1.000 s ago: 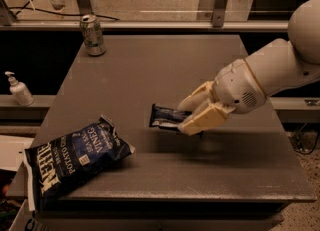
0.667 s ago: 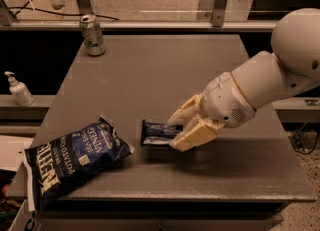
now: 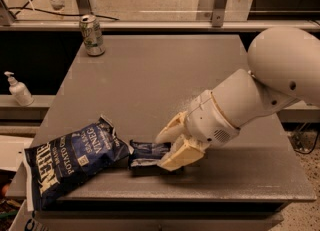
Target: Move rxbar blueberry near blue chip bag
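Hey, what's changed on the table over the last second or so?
The gripper, closed on the snack bar, carried it left and toward the front edge of the table, so the bar is now right beside the chip bag. It is now opening to let go. The chip bag and the soda can stayed where they were.

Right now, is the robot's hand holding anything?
Gripper: opening to let go of the snack bar, low near the front of the table, right beside the chip bag.
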Controlling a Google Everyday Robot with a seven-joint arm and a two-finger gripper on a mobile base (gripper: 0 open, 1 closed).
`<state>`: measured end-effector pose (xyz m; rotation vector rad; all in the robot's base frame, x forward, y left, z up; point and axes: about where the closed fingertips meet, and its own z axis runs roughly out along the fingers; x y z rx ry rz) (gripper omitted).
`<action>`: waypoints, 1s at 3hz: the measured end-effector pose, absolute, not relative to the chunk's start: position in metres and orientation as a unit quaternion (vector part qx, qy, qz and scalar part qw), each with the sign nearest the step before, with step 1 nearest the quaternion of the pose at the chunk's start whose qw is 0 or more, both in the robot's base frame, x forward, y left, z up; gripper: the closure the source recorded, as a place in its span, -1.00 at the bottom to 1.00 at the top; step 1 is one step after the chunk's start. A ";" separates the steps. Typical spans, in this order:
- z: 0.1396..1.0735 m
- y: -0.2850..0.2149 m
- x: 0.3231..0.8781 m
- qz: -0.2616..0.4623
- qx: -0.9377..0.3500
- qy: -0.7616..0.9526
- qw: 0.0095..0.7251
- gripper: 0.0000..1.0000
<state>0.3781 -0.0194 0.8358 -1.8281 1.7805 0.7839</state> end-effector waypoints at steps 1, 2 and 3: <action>0.829 -0.015 0.376 0.285 -0.661 0.654 0.231 0.16; 0.825 -0.014 0.376 0.286 -0.657 0.658 0.232 -0.28; 0.824 -0.014 0.376 0.288 -0.651 0.661 0.236 -0.77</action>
